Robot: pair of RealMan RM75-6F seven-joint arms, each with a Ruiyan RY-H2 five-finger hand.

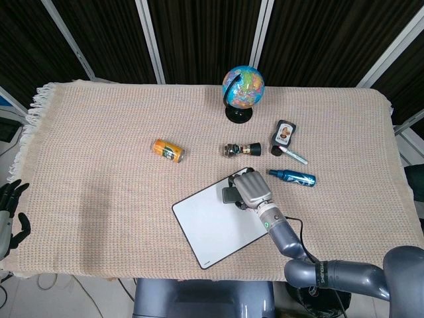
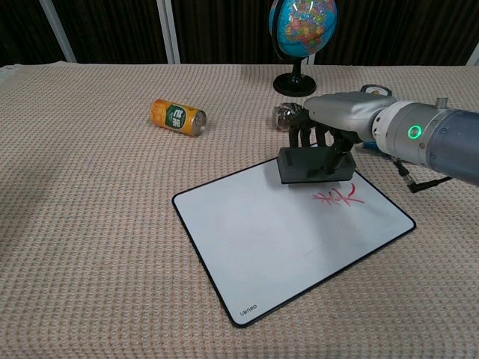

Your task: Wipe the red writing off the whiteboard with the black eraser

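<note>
The whiteboard (image 2: 262, 239) (image 1: 212, 222) lies tilted on the woven cloth, with red writing (image 2: 337, 198) near its right side. My right hand (image 2: 337, 120) (image 1: 250, 189) holds the black eraser (image 2: 314, 165) (image 1: 230, 195) over the board's upper edge, just left of and above the writing. In the head view the hand hides the writing. My left hand (image 1: 10, 215) hangs off the table's left edge, fingers apart and holding nothing.
A globe (image 1: 242, 89) stands at the back. An orange can (image 1: 168, 150), a small glass bottle (image 1: 240, 149), a dark bottle (image 1: 284, 134) and a blue bottle (image 1: 292, 177) lie on the cloth around the board's far side.
</note>
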